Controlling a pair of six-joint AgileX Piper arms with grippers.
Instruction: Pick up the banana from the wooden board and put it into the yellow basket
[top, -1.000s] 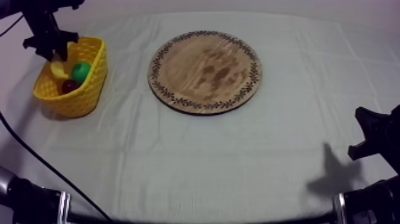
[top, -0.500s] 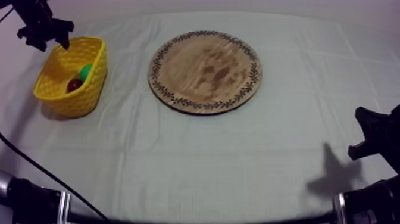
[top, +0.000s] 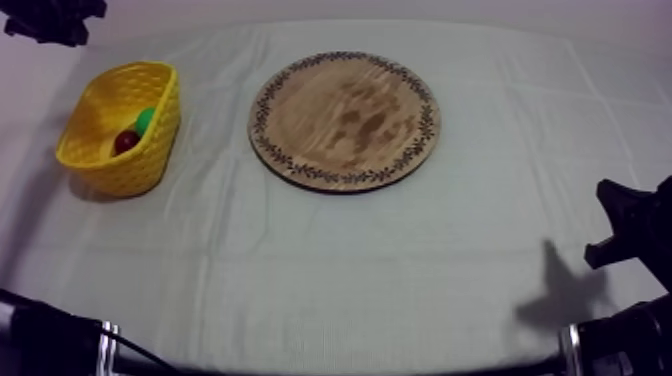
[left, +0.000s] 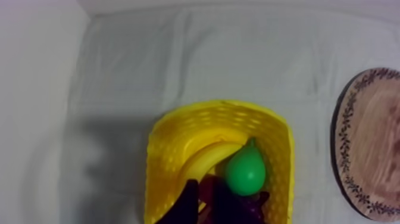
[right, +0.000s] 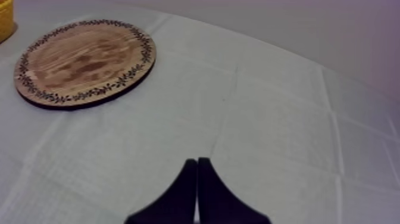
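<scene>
Two grippers, each of two black fingers, work a table under a grey-white cloth (top: 400, 270). In the left wrist view the left gripper (left: 206, 187) hangs over the yellow latticed basket (left: 159, 161). Its fingers (left: 188, 201) are nearly closed and still closing, with nothing clasped between them.

The curved yellow toy banana (left: 208, 159) lies inside the basket along its far wall and touches the green toy pear (left: 245, 171). The banana's near end is hidden behind one finger. A dark mass (left: 256, 210) just beside the pear is too dim to identify.

In the top view the basket stands at the left of the frame. Its near wall partly hides the pear and a small red fruit (top: 126, 141), which sit close together. The left gripper sits at the extreme upper left of that frame, cut off by the edge and apart from the basket.

The round wooden board with a patterned rim (top: 345, 120) lies at upper centre, well apart from the basket. In the left wrist view the frame's edge cuts the board off.

In the right wrist view the right gripper (right: 197, 162) has its fingers pressed together in a narrow wedge, clenched on nothing. It sits above the cloth, well away from the board. In the top view the right arm (top: 630, 235) is a black shape at the lower right edge, partly cut off.
</scene>
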